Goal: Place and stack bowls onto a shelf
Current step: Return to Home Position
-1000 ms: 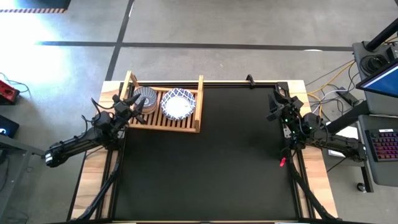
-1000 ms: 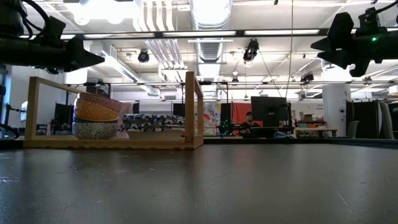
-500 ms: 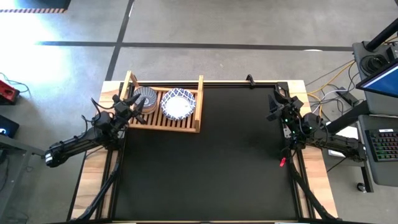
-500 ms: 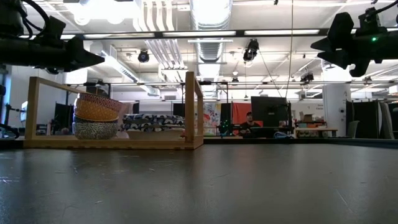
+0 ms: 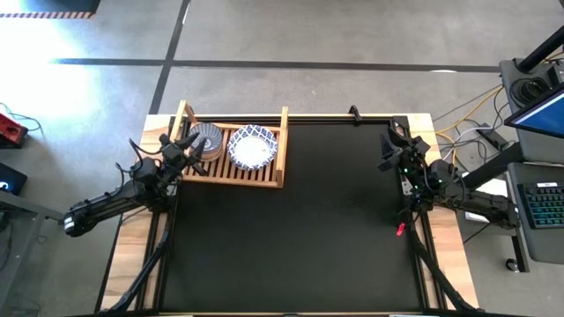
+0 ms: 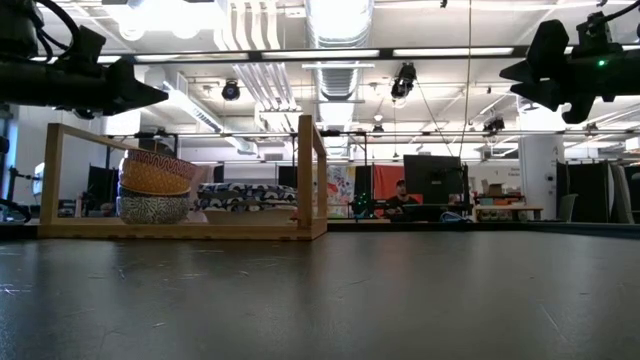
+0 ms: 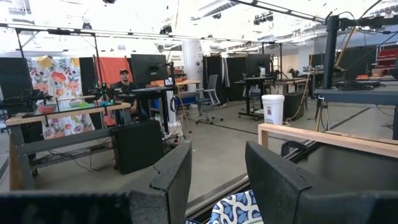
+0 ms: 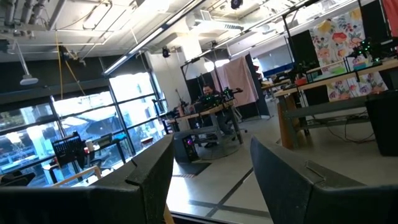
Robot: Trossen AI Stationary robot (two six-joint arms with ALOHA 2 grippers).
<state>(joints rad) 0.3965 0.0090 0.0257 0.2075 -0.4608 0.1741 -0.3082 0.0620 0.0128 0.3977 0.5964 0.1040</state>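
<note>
The light wooden shelf (image 5: 264, 173) stands at the table's far left corner. On its slats sit two stacks: the smaller bowls (image 5: 208, 138) on the left, topped by the grey-blue radial one, and the wide white blue-rimmed bowls (image 5: 254, 147) on the right. In the low view the small stack (image 6: 154, 187) shows red and yellow bowls above a patterned one, beside the low wide stack (image 6: 245, 195). My left gripper (image 5: 193, 146) hangs open in the air at the shelf's left end, and a blue-patterned rim (image 7: 239, 209) shows below its fingers. My right gripper (image 5: 389, 146) waits open, raised at the table's far right.
The black table mat (image 5: 300, 229) stretches from the shelf to the near and right edges. The shelf's upright rails (image 6: 305, 170) stand taller than the stacks. Cables and a keyboard (image 5: 545, 204) lie off the table's right side. A person (image 7: 126, 84) sits far off in the room.
</note>
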